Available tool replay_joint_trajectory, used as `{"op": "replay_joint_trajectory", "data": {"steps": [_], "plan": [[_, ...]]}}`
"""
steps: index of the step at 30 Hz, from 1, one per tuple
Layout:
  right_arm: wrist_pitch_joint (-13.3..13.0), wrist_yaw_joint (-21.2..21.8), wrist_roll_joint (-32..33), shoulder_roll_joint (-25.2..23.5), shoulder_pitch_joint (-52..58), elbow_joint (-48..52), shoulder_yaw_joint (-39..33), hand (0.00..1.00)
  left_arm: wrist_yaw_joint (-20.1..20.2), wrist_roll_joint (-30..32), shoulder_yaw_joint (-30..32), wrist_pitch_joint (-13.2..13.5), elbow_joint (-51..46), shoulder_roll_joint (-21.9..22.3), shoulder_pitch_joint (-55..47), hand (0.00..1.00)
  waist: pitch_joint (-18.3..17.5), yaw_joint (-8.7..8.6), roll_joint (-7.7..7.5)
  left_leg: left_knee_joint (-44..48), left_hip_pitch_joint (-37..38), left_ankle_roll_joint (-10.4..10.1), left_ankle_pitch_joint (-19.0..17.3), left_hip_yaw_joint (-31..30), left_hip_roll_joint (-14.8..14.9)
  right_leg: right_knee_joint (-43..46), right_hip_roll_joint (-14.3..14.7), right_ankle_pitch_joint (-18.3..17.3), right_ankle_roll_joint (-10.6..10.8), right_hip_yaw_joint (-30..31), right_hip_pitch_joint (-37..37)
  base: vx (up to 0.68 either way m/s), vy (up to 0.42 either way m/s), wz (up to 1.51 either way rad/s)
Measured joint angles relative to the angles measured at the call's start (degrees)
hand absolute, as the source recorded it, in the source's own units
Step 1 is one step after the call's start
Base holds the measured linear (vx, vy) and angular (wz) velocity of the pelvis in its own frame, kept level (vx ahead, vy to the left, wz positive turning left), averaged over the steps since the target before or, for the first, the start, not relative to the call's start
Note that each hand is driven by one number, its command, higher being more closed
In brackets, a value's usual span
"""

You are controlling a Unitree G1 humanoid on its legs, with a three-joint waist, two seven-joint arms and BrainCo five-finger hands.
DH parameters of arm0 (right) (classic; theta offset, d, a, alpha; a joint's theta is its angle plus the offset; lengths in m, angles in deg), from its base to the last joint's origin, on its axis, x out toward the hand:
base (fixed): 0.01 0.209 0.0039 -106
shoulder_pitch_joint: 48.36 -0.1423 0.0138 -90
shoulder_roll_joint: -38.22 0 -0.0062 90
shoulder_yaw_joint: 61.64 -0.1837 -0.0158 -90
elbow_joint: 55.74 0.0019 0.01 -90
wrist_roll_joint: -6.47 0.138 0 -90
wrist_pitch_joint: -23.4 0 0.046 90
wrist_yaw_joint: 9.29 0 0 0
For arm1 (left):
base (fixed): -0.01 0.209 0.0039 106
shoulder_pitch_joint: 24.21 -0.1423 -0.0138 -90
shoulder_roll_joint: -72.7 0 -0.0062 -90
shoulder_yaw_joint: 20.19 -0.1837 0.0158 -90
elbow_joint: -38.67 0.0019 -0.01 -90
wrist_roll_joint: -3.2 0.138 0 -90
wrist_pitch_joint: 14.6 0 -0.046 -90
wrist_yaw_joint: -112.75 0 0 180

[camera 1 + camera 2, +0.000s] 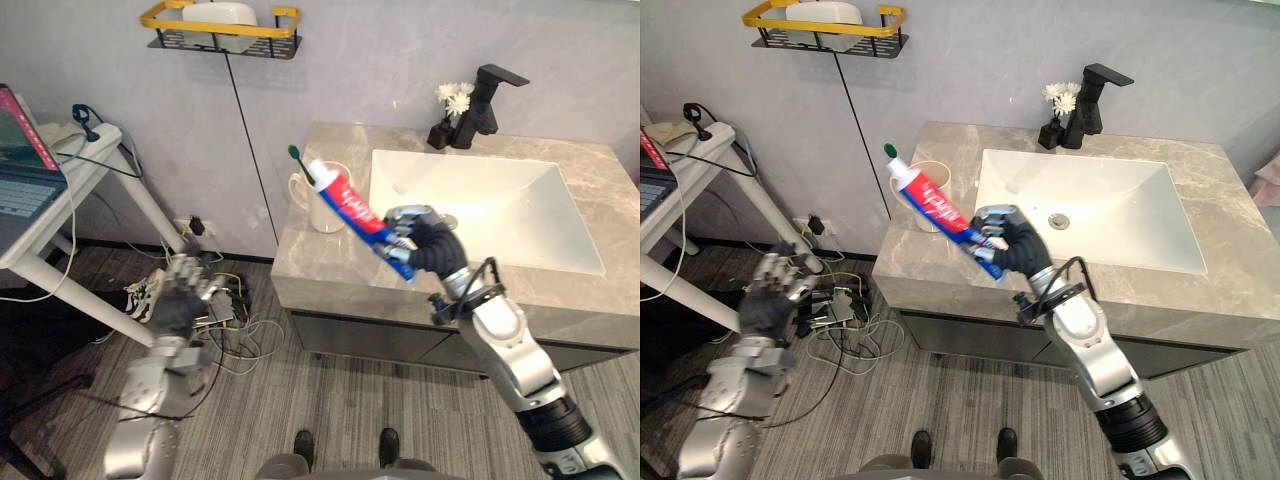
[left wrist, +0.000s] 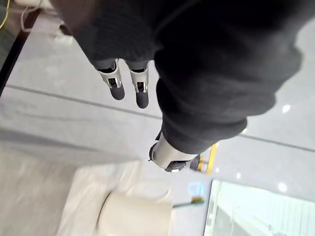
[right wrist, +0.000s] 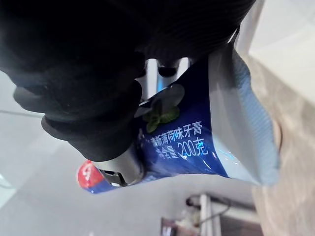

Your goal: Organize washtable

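Tube (image 1: 347,207), judged light and soft, is clamped near its stiffer crimped end by right hand (image 1: 428,246); left hand (image 1: 180,290) is held slack.

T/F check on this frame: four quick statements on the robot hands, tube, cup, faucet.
1. The right robot hand grips the toothpaste tube. True.
2. The cup lies in the basin. False: it stands on the countertop beside the basin.
3. The left robot hand holds the toothbrush. False: it holds nothing; the toothbrush stands in the cup.
4. The faucet is black. True.
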Motion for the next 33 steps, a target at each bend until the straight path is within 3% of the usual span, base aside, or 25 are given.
{"op": "replay_joint_trajectory", "data": {"steps": [2, 6, 14, 24, 33], "plan": [[0.3, 1.3, 0.1, -1.3, -1.9, -2.1, 5.6, 1.00, 1.6, -0.3, -8.4, -2.3, 1.8, -0.3, 2.5, 0.00, -0.5, -0.19, 0.57, -0.1, 0.7, -0.5, 0.5, -0.5, -0.3, 0.5, -0.3, -0.8, 0.1, -0.7, 0.3, 0.02, -0.026, 0.11], [1.0, 2.8, 0.1, -4.4, -3.0, -2.8, 9.7, 1.00, 3.4, -1.1, -16.5, -4.3, 2.0, -0.4, 8.3, 0.00, -1.2, -0.15, 0.20, -0.1, 0.5, -0.3, 0.9, -1.1, -0.4, 0.5, -0.4, -0.9, 0.0, -1.3, 0.3, -0.01, -0.016, 0.07], [1.0, 3.7, -0.2, -9.2, -3.8, -3.1, 11.8, 1.00, 3.1, -1.1, -19.3, -4.3, 2.6, -0.1, 14.1, 0.00, -3.8, -0.19, -0.15, -0.1, 0.5, 0.1, 1.3, -1.6, -0.9, 1.2, -0.8, -0.8, 0.0, -1.9, 0.4, 0.00, -0.002, 0.04], [1.0, 4.8, -0.8, -9.5, -3.9, -4.6, 13.1, 1.00, 3.1, -1.2, -20.5, -4.3, 3.9, -0.4, 14.1, 0.00, -4.3, -1.32, -0.23, -0.2, 0.4, 0.0, 2.0, -1.9, -1.5, 3.5, -1.3, -2.6, -0.3, -2.0, -1.0, -0.05, 0.001, 0.01], [1.0, 4.5, -1.9, -9.3, -3.5, -4.3, 6.7, 1.00, 3.6, -1.2, -20.3, -5.1, 4.0, -6.2, 7.7, 0.00, -6.0, -1.53, -0.78, -0.2, -0.2, 0.1, 2.4, -1.6, -1.5, 3.4, -1.2, -2.3, -0.1, -2.0, -1.5, 0.00, 0.000, 0.00]]}}
